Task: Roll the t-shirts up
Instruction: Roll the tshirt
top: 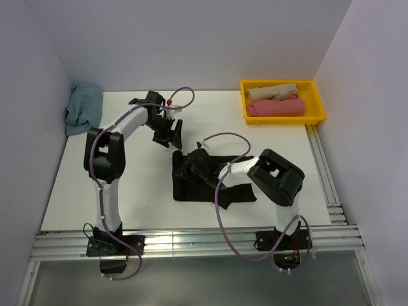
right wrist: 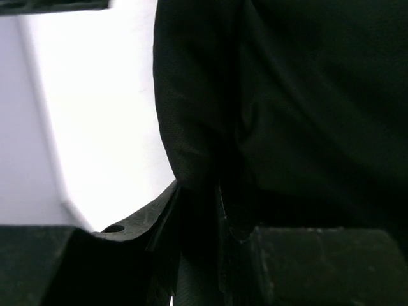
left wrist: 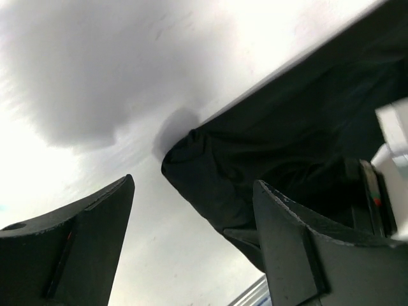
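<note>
Black soft cloth t-shirt [top: 191,189] [left wrist: 287,127] [right wrist: 306,95] lies folded into a rough rectangle, mid-table, toward the near edge, on the white table [top: 127,191].

Right gripper [top: 189,164] [right wrist: 204,242] is down on the shirt's far-left part. In the wrist view its fingers [right wrist: 143,226] stand close together with a fold of the black cloth pinched between them. The rest of the shirt spreads away beyond the fingertips.

Left gripper [top: 169,135] [left wrist: 191,255] hangs just beyond the shirt's far-left corner, fingers [left wrist: 70,242] spread wide, nothing between them. From its wrist camera the shirt's rounded corner shows past the gap, apart from both fingers.

Yellow plastic tray [top: 315,102] sits at the far right corner; inside, a beige rolled shirt [top: 271,92] is at the back and a pink rolled shirt [top: 275,108] just in front, touching. A dusty-blue crumpled shirt [top: 84,108] is heaped at the far left corner, against the wall.
</note>
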Robot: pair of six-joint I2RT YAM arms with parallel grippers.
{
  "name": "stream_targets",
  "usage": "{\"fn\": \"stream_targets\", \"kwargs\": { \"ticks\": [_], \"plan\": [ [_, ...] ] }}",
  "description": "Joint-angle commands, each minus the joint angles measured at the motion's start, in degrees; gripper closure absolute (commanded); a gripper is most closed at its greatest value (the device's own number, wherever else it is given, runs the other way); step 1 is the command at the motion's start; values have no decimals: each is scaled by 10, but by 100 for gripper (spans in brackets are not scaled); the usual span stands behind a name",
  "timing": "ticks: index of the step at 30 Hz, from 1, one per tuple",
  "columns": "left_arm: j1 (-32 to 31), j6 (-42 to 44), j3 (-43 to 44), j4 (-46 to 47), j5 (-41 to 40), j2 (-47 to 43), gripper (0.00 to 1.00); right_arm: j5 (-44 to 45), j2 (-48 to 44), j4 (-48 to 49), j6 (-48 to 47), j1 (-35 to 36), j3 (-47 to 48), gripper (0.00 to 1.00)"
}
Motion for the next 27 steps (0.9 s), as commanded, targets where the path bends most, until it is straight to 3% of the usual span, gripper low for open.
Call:
{"fn": "stream_targets", "kwargs": {
  "ticks": [1,3,9,15,21,27],
  "plan": [
    [17,28,-30,8,44,-54,20,-106,29,189,57,-5,-23,77],
    [26,32,-54,17,48,-58,19,-125,44,242,84,-10,-22,77],
    [38,41,-104,35,52,-64,20,-137,82,280,130,-16,-30,77],
    [38,26,-131,50,2,-69,22,-127,81,260,135,-21,-41,78],
    [50,-1,-137,71,-31,-102,16,-112,82,258,151,-22,-50,81],
    [71,-21,-147,69,-11,-106,15,-98,83,267,165,-21,-65,83]
  ]
}}
